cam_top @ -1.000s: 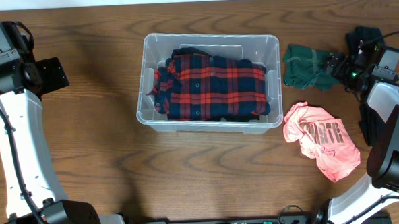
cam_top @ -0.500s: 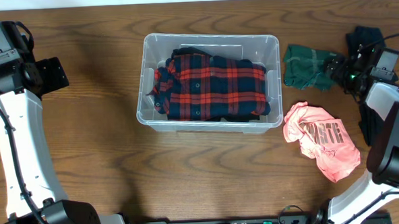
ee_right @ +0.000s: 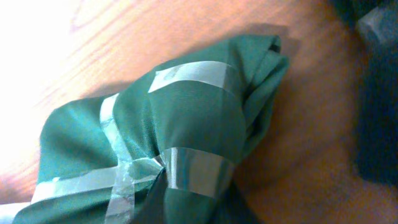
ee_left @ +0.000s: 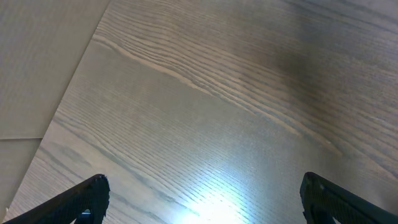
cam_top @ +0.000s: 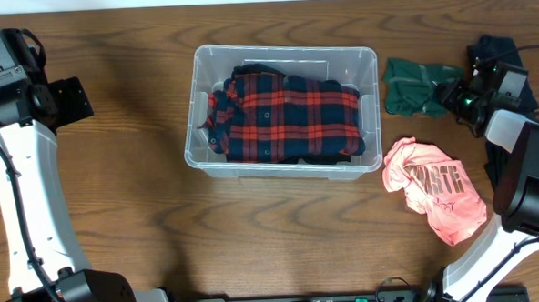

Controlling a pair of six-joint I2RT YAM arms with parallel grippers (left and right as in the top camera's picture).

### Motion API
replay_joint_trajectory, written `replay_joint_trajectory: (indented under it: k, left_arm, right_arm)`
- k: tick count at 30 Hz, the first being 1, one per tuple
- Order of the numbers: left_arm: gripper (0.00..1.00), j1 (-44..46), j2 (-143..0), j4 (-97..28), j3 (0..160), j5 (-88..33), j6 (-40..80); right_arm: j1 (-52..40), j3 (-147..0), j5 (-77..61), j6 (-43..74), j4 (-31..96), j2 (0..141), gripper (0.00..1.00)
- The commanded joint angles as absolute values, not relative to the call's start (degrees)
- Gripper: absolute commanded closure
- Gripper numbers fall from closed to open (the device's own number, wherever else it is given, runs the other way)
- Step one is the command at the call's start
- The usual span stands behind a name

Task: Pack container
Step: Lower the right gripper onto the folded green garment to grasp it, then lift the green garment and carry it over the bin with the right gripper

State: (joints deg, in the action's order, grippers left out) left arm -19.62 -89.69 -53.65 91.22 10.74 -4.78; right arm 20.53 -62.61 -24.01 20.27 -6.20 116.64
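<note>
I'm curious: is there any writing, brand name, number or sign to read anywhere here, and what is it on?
No text here can be read in full.
pink garment: dark printed letters across it, too small and creased to read.
green garment: only pale strips, no letters.
container: no writing shows; the plaid shirt covers most of its base.

Brown wood-grain surface [cam_top: 118, 221]. Toward its right side, 3 loose garments: crumpled green cloth [cam_top: 412, 86] crossed by pale shiny strips (plainest in the right wrist view); crumpled pink T-shirt [cam_top: 435, 189] with dark lettering, near it on the side closer to the robot, not touching; dark cloth [cam_top: 495, 48] bunched by the far right edge. Left of these, folded red-and-navy plaid shirt [cam_top: 286, 114].
</note>
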Motion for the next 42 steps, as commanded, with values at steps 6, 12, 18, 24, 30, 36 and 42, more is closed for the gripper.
replay_joint_trajectory:
  k: [6,12,18,24,30,36,42]
  left_arm:
    - [0.02,-19.7,-89.9,-53.8,91.0,11.2,-5.3]
    - [0.02,-19.7,-89.9,-53.8,91.0,11.2,-5.3]
    - [0.02,-19.7,-89.9,-53.8,91.0,11.2,-5.3]
    - [0.02,-19.7,-89.9,-53.8,91.0,11.2,-5.3]
    - [0.02,-19.7,-89.9,-53.8,91.0,11.2,-5.3]
    - [0.02,-19.7,-89.9,-53.8,91.0,11.2,-5.3]
    - [0.02,-19.7,-89.9,-53.8,91.0,11.2,-5.3]
  right_arm:
    - [19.6,-62.9,-28.3,20.1,-6.7,112.4,0.99]
    - [19.6,-62.9,-31.0,20.7,-6.1,99.2,0.99]
    - [18.3,-62.9,-32.0,24.6,-4.2,85.7,0.99]
    - [11.2,-62.9,-31.7,30.7,-1.9,78.8,0.99]
    - [-3.5,-62.9,-20.2,38.2,-2.4,80.3,0.99]
    - [-20.8,-62.9,0.0,44.8,-9.8,86.4,0.99]
    - [-33.4,-62.9,19.2,53.0,-18.8,95.2,0.98]
